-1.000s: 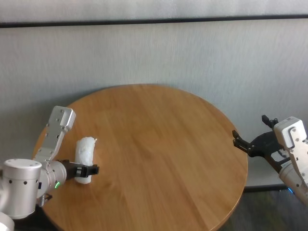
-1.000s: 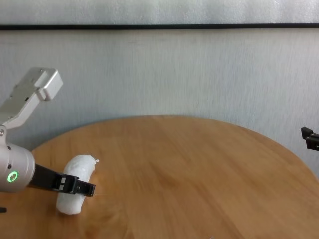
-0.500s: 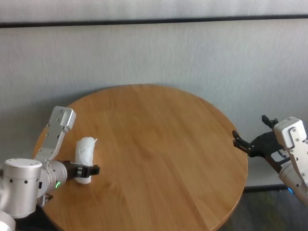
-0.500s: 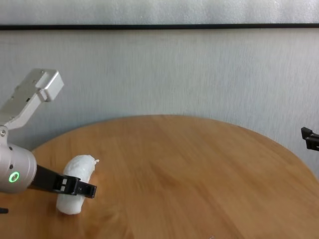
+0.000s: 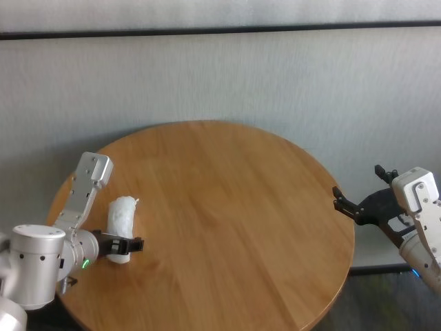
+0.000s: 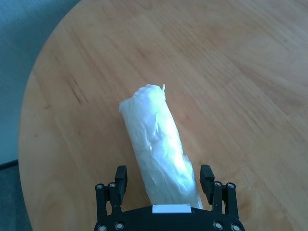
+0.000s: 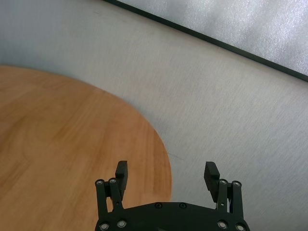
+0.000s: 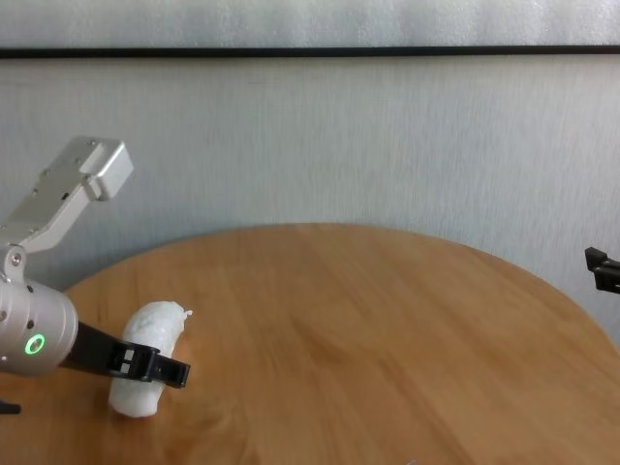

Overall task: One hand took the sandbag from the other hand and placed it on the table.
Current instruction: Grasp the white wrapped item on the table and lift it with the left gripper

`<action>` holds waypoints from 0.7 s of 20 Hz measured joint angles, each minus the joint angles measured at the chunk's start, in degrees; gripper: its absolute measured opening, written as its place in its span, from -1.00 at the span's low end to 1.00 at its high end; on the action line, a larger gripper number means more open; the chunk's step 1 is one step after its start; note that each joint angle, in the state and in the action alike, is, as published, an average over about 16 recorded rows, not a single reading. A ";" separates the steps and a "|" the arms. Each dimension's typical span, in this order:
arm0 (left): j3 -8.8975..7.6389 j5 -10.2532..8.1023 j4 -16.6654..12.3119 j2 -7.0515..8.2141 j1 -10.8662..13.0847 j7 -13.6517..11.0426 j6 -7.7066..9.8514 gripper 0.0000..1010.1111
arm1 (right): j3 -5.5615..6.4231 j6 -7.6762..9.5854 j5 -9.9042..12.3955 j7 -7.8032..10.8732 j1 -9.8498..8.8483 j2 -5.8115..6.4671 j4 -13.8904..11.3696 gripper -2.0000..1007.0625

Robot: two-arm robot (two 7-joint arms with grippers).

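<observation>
Lying on smooth wood-grain table (image 5: 227, 200): lumpy white sandbag (image 6: 159, 144), left hand (image 6: 163, 175) spread around it; right hand (image 7: 166, 175) open.

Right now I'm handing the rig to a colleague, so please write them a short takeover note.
Left gripper: open, fingers straddling the near end of the sandbag, not clamped on it.
Right gripper: open and empty, hanging off the table's right edge.
Sandbag: lying on the table near its left edge.
Done: nothing visible yet.
Left: pick up the bag, pass it between grippers, set it down.
</observation>
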 joint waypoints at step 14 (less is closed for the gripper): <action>0.08 0.05 0.02 0.06 -0.05 -0.02 0.03 0.66 | 0.00 0.00 0.00 0.00 0.00 0.00 0.00 0.99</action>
